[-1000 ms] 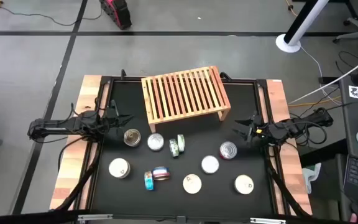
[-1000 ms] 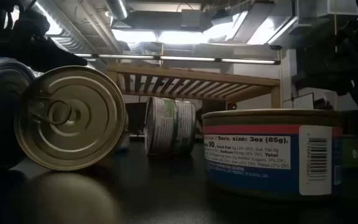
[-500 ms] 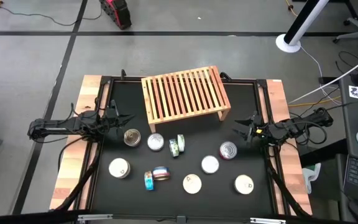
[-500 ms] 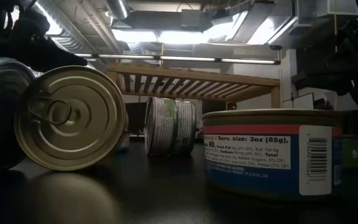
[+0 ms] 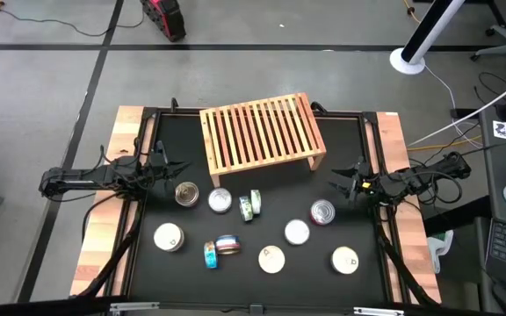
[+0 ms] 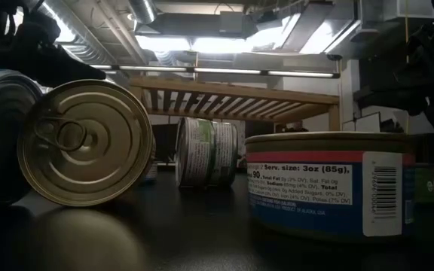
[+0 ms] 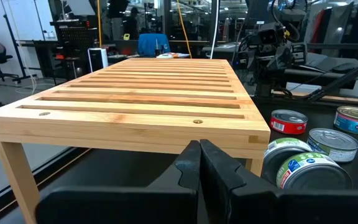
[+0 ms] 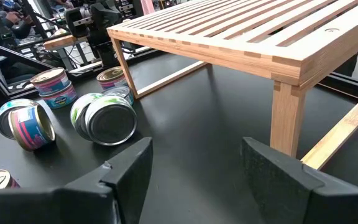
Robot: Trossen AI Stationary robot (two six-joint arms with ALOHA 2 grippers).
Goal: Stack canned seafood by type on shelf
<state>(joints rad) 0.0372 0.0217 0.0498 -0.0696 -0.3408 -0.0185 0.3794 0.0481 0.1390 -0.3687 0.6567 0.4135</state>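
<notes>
From above, the shelf (image 5: 262, 134) sits upper centre of the tabletop (image 5: 341, 149), bare; cans (image 5: 224, 245) lie scattered below it. Left gripper (image 5: 180, 166) at left, fingers clenched on nothing. Right gripper (image 5: 338, 182) at right, fingers (image 8: 129, 162) released. Low view: a side-lying tin (image 6: 85, 143) at left.

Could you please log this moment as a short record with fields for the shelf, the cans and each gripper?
shelf: light-wood slatted rack at the table's far side, nothing on top
cans: about a dozen loose on the black tabletop in front of the shelf, some flat, some on edge
left gripper: shut, empty, near the table's left edge
right gripper: open, empty, near the right edge
</notes>
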